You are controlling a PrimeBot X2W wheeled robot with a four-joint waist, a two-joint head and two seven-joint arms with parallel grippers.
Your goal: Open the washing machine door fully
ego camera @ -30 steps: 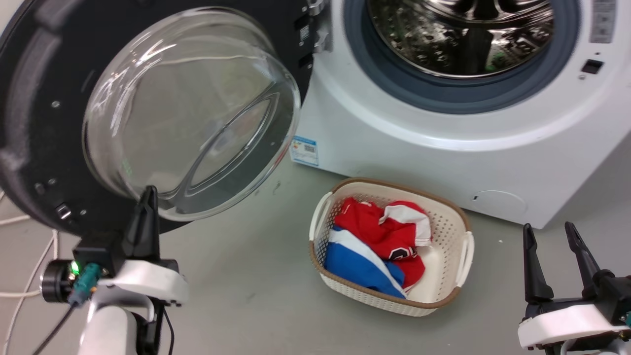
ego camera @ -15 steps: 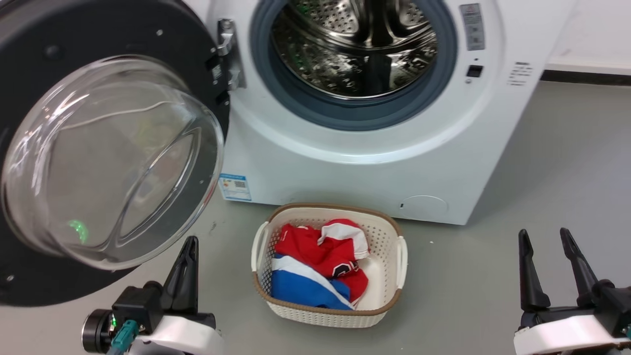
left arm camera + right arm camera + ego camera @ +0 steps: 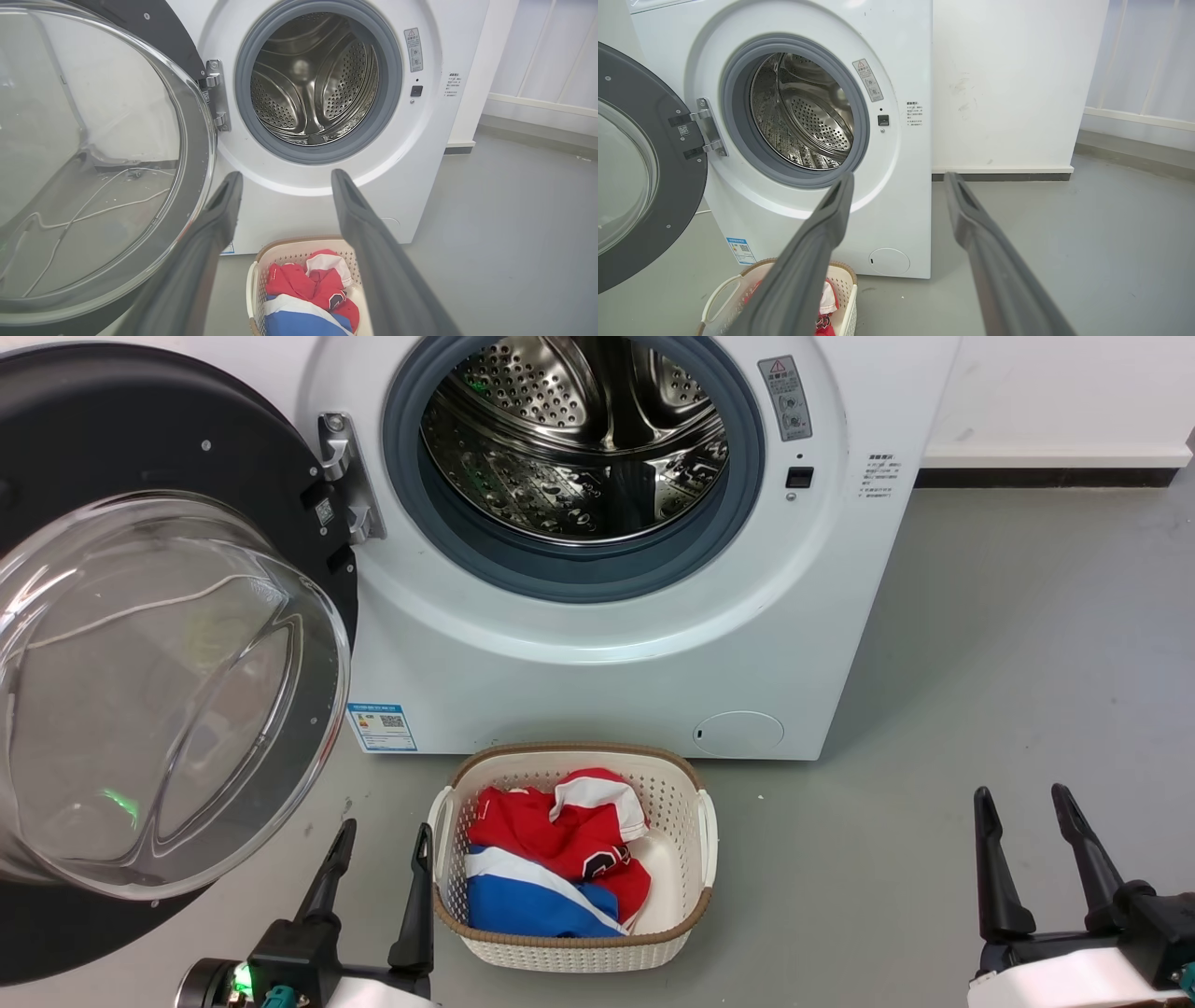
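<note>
- Washing machine door (image 3: 168, 691) hung swung wide on its hinge (image 3: 341, 476), left of the washing machine (image 3: 607, 653).
- Steel drum (image 3: 579, 439) lay exposed in the machine's front.
- Cream basket (image 3: 560, 952) of red and blue clothes (image 3: 551, 840) sat just before the machine.
- Left gripper (image 3: 386, 826) hovered before the machine, fingers spread, empty.
- Right gripper (image 3: 1019, 791) hovered off the machine's right, fingers spread, empty.
</note>
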